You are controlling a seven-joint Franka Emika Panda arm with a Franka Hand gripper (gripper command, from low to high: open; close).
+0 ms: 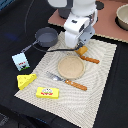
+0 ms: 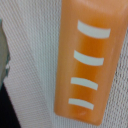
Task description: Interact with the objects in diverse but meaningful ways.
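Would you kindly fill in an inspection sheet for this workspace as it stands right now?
Surface: woven placemat on a dark table.
Job's things: bread loaf on the placemat beneath the arm, filling the wrist view; pan at the mat's far corner; milk carton and cheese wedge off the mat on the exterior view's left; yellow box on the mat's near edge.
Clutter: tan plate, fork, a wooden-handled utensil, bowl on a pink mat.
Grippers: gripper low over the loaf; fingers not discernible.
Cables: a black one from the arm toward the pan.
Surroundings: dark, nothing seen.
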